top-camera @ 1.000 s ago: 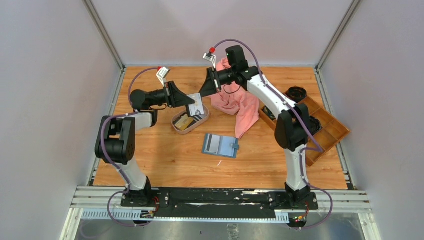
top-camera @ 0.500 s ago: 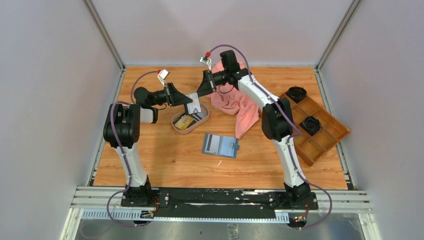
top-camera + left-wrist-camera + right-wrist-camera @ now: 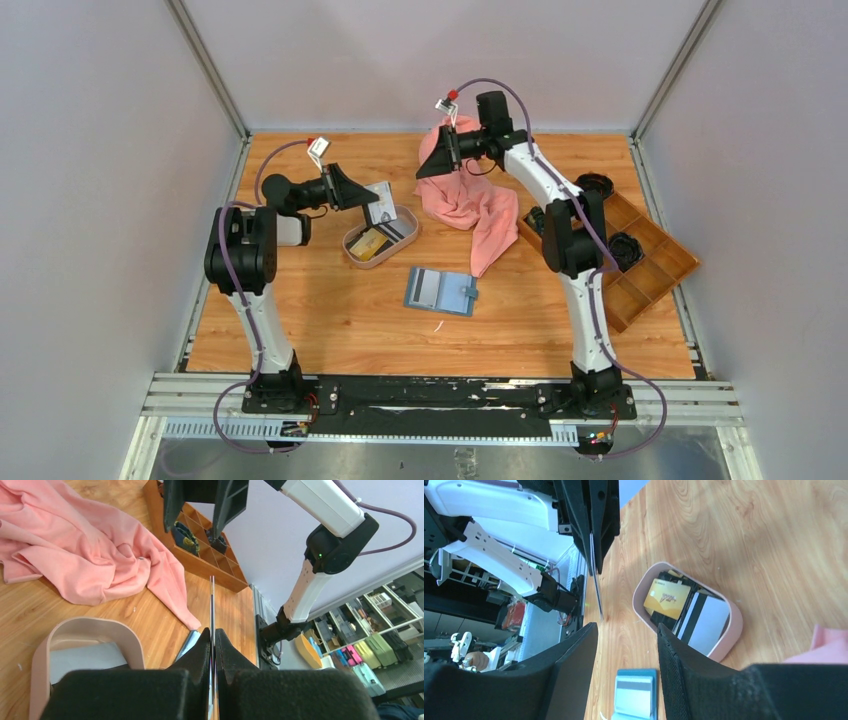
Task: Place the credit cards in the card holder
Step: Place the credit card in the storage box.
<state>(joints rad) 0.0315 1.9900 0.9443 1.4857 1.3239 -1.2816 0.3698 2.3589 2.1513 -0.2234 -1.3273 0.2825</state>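
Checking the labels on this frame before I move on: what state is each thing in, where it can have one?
left gripper: fingers shut on the held card
held card: in the air, near the oval tray
right gripper: fingers open, holding nothing
card holder: open, flat on the table
gold card: lying in the oval tray on other cards
pink cloth: crumpled on the table

Enclosed wooden tabletop [image 3: 340, 320]
Pale grey walls [image 3: 100, 200] on three sides; aluminium rails [image 3: 680, 400] along the near edge
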